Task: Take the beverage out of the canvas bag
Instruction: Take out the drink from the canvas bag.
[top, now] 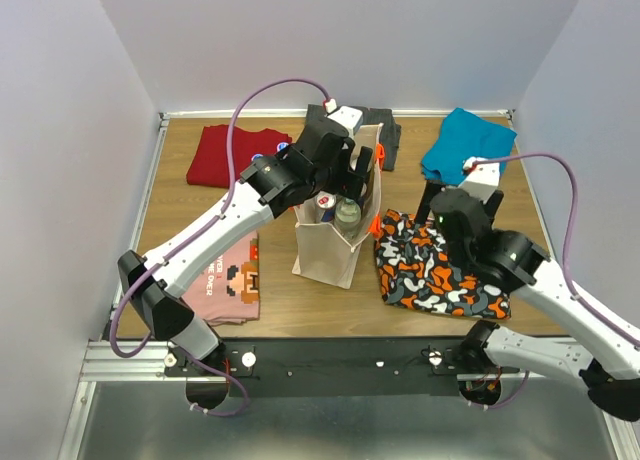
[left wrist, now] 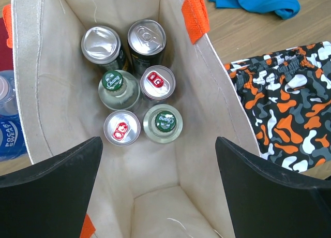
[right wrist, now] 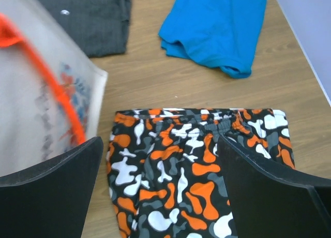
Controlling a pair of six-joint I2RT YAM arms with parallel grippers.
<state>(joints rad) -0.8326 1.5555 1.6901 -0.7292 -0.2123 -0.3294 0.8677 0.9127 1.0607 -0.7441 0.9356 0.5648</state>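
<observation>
Over the canvas bag (left wrist: 51, 93): left gripper (left wrist: 158, 142) wide open, empty
Can (left wrist: 122, 128): I'd drop straight, pinch sides
Right gripper (right wrist: 158, 145): open, empty

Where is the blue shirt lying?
In the top view, the blue shirt lies at the far right, beyond the orange camouflage shorts and right of the canvas bag.

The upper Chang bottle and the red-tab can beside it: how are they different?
The Chang bottle has a green cap and clear glass; the red-tab can has a flat silver lid. The bottle's cap is narrower than the can's lid. Both stand upright in the canvas bag.
</observation>
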